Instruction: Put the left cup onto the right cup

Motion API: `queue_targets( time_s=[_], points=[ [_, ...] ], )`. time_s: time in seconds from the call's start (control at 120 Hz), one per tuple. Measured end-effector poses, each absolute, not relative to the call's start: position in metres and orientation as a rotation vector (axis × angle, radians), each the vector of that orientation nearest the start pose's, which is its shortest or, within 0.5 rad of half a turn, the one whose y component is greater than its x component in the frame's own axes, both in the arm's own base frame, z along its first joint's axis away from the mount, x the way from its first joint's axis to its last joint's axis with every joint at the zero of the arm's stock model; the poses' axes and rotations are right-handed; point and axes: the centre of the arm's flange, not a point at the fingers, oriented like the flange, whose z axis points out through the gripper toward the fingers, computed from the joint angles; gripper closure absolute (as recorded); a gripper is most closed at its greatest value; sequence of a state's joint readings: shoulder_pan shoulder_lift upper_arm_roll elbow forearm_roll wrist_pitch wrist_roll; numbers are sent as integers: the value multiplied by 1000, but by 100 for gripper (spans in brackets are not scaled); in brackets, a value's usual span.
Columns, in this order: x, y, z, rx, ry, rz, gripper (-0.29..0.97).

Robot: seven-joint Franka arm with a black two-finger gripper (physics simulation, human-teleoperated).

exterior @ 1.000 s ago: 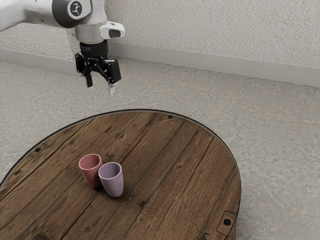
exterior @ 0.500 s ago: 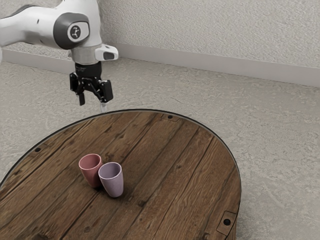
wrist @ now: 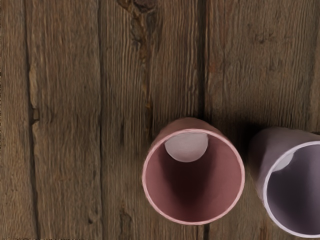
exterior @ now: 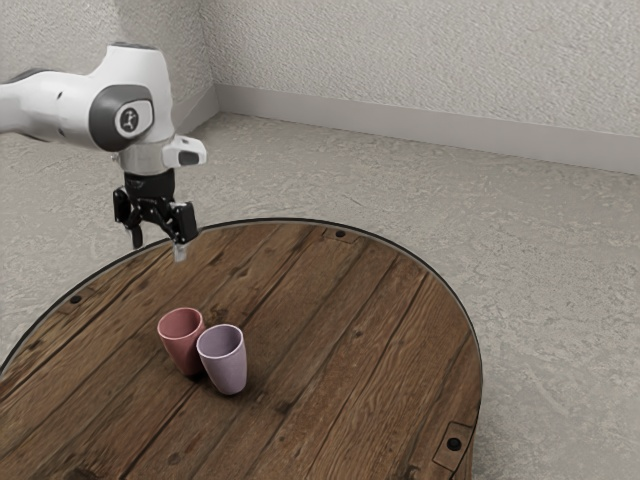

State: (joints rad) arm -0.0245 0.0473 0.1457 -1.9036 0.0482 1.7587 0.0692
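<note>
One pink cup [exterior: 180,336], one purple cup [exterior: 222,358], side by side, gripper [exterior: 158,244] spread, empty

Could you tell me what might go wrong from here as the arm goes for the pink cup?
1. The pink cup stands close beside the lilac cup, so a finger of the open gripper might knock it.
2. Both stand upright on the table; a nudge could topple either.
</note>
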Motion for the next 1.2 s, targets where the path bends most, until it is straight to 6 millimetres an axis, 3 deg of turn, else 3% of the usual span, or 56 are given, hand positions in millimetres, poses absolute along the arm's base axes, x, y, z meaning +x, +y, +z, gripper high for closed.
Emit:
queue_targets(
  time_s=[0.175,0.35,0.575,0.75,1.2],
  points=[
    [544,83,433,-3093,-88,313,0],
    [550,81,409,-3087,-71,325,0],
    [536,80,377,-3090,-63,331,0],
    [525,77,365,-3089,-47,302,0],
    [527,78,350,-3049,11,226,0]
  ],
)
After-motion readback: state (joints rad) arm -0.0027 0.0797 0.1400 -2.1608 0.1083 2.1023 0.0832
